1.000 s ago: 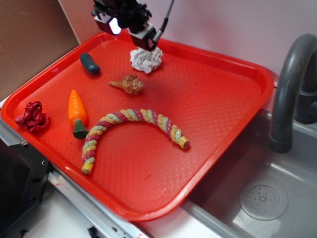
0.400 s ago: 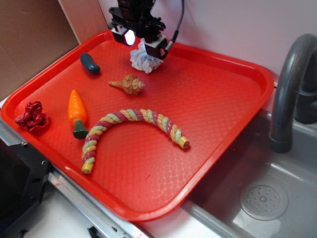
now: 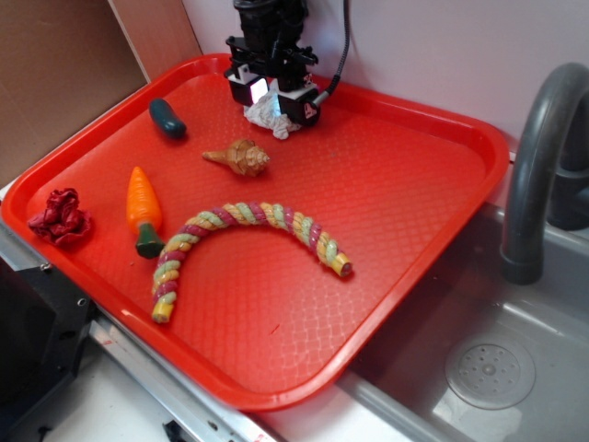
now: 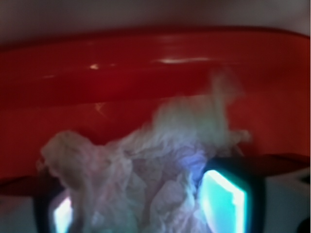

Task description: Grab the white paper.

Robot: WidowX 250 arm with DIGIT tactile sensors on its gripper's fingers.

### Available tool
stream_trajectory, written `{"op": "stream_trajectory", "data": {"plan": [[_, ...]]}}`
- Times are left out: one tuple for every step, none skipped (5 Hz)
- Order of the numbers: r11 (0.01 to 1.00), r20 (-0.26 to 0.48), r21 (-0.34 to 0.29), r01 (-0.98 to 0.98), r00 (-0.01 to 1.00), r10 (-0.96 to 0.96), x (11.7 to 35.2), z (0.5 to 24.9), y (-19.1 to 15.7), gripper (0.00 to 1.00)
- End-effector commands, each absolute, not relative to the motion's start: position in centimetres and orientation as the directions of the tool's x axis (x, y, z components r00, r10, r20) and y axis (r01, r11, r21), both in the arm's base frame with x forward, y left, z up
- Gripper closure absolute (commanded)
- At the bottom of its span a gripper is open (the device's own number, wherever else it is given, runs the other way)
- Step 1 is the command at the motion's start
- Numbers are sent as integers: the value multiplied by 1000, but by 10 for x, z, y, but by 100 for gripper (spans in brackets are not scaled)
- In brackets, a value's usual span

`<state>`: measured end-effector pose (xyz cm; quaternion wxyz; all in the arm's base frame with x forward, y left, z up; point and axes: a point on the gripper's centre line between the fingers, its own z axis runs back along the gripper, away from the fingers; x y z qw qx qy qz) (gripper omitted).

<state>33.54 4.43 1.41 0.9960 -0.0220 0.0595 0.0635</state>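
Exterior view, left to right: a dark red paper wad point(image 3: 59, 217) is seen at the left edge of the red tray point(image 3: 405, 230), then a toy carrot point(image 3: 144, 209), a dark green pickle-like toy point(image 3: 167, 118) and a twisted rope toy point(image 3: 241, 238). A tan seashell point(image 3: 241, 157) is parked just below the white paper point(image 3: 268, 114), which sits near the tray's back rim. The claw point(image 3: 273, 99) is lowered over it, fingers spread on either side of the wad, not clamped yet. In the wrist view the paper point(image 4: 141, 170) is seen filling the gap. A grey faucet point(image 3: 538, 157) and sink point(image 3: 488, 368) are off to the right.
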Motion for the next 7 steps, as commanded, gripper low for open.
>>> {"op": "stream_trajectory", "data": {"plan": [[982,-35,102,-162,986,166,325,58,59,100],[981,14,156,-115,993,114,309,93,43,100],[977,63,204,-67,996,55,293,120,25,100],[978,78,207,-19,997,3,280,136,12,100],[982,76,187,29,996,-44,265,160,-1,100],[987,114,153,54,991,-72,249,185,-8,100],[988,121,137,66,989,-82,236,201,-9,100]]}}
